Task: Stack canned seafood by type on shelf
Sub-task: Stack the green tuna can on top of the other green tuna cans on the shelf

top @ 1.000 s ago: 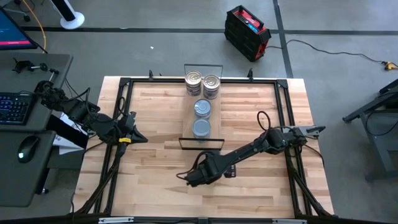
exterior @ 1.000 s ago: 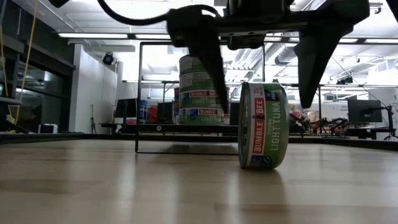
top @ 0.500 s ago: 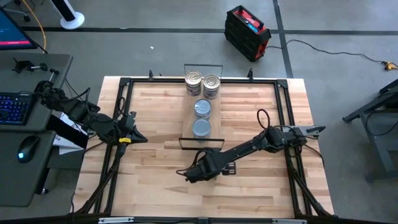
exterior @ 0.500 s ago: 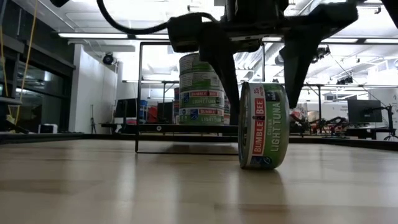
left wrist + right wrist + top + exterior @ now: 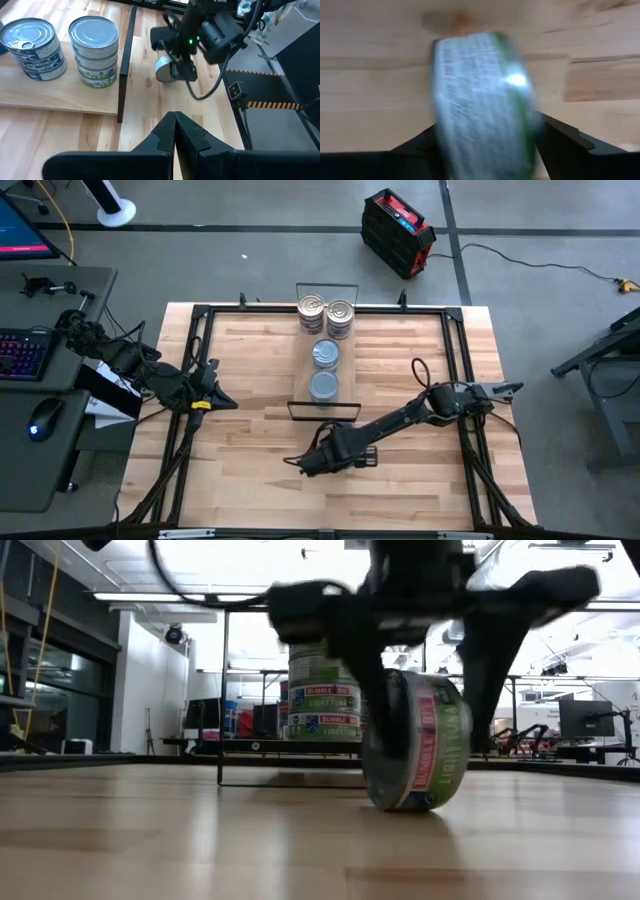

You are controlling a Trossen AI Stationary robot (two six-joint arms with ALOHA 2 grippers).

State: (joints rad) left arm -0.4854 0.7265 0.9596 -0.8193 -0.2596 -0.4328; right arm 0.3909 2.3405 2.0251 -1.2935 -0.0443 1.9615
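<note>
one green-label tuna tin on edge, lower centre of the high view, right gripper fingers closing on its flat faces. shelf in upper centre holds four tin stacks. left gripper fingers together, mid left.

The tin between the black fingers of the right gripper is showing a green band with a red-and-white label panel and a silvery face. Beyond that gripper, on the pale wood shelf, two stacks are showing shiny silver-gold lids and two are showing blue-grey tops; their sides are wearing green, white and blue label bands. The left gripper is looking matte black over light, streaky wood.
</note>
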